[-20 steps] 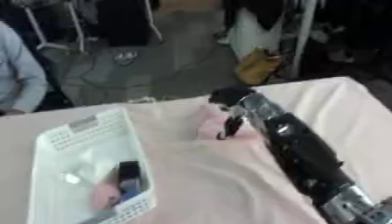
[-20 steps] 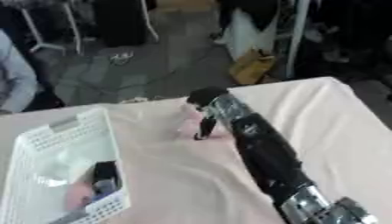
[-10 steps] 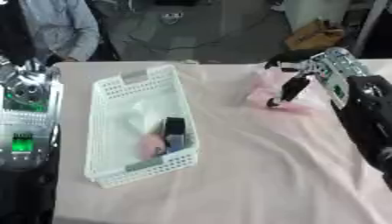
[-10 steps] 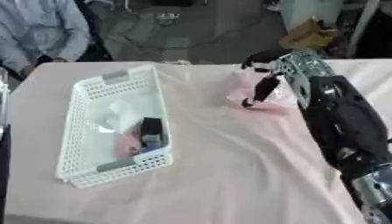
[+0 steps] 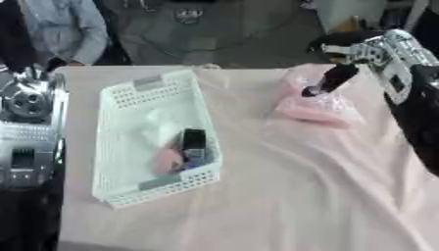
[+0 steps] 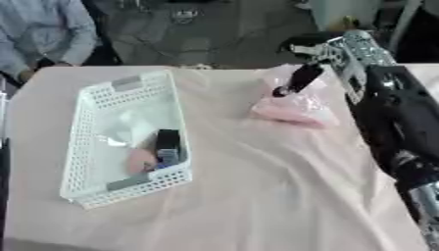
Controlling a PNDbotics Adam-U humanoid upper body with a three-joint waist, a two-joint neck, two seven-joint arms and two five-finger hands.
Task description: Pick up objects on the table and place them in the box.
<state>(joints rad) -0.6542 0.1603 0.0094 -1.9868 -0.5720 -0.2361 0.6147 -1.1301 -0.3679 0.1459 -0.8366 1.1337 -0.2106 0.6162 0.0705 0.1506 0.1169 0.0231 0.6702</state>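
Observation:
A pink soft bag (image 5: 313,109) lies on the pale pink tablecloth at the far right. My right hand (image 5: 377,46) hangs over it, and its dark fingers (image 5: 330,81) slant down toward the bag's top while the thumb stays spread apart. The hand looks open and I cannot see it clasp the bag. To the left stands a white perforated basket (image 5: 129,93). Inside it lie a black object (image 5: 193,139), a pink rounded thing (image 5: 165,159) and something pale and clear (image 5: 163,120). My left hand shows in no view.
A silver and black part of my left arm (image 5: 26,127) fills the left edge beside the basket. My right forearm (image 6: 399,122) runs down the right side. The far table edge (image 5: 240,66) lies just behind the bag and basket.
The whole picture has shifted, so the camera has moved. My right hand has risen over the pink bag, fingers now above its top. The basket's contents look the same.

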